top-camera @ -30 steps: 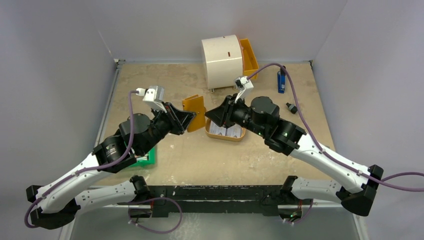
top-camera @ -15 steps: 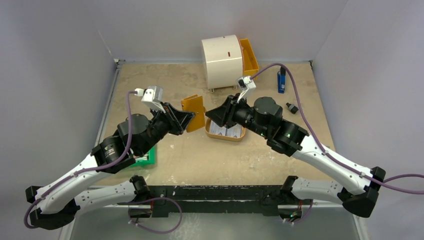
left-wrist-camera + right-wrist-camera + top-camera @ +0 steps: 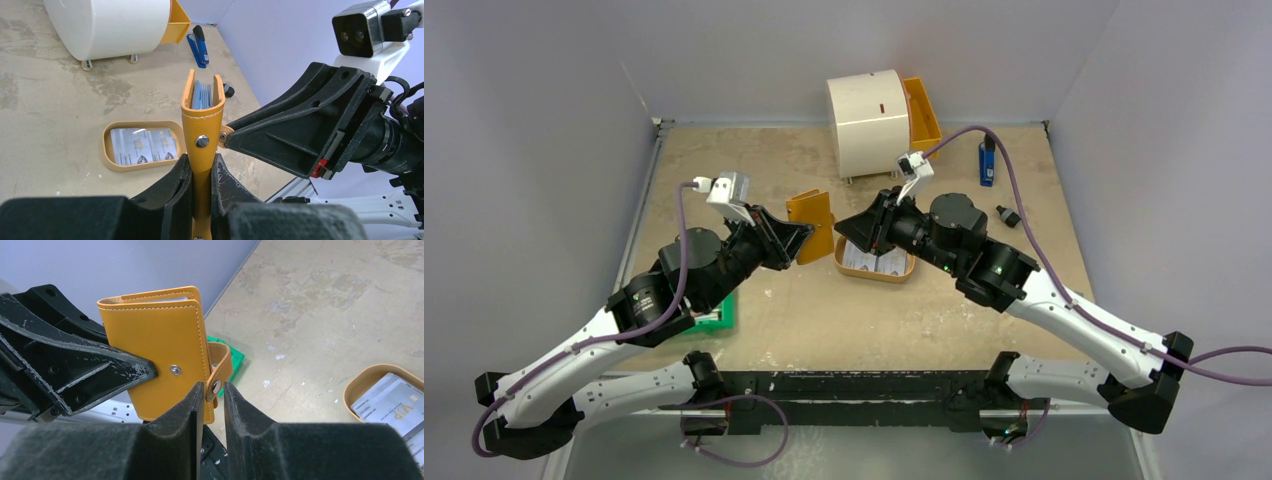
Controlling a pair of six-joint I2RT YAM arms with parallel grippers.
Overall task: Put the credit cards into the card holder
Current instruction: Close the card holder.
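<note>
The tan card holder [image 3: 812, 222] stands upright above the table, clamped at about mid-height by my shut left gripper [image 3: 801, 240]. In the left wrist view the holder [image 3: 202, 117] gapes at its top, with pale blue leaves inside, and my left gripper [image 3: 201, 167] pinches it. My right gripper [image 3: 214, 387] is narrowly open around the holder's snap strap [image 3: 218, 371]; the strap lies against one finger, with a gap to the other. The credit cards [image 3: 874, 261] lie flat in an oval tan tray [image 3: 873, 277]. They also show in the left wrist view [image 3: 142, 145] and the right wrist view [image 3: 390, 402].
A white drum-shaped box [image 3: 867, 120] with an orange drawer stands at the back. A blue tool [image 3: 987, 160] and a small black object [image 3: 1007, 214] lie at the back right. A green item [image 3: 721, 315] lies under the left arm.
My right wrist has moved very slightly up. The left arm and the card holder have not moved.
</note>
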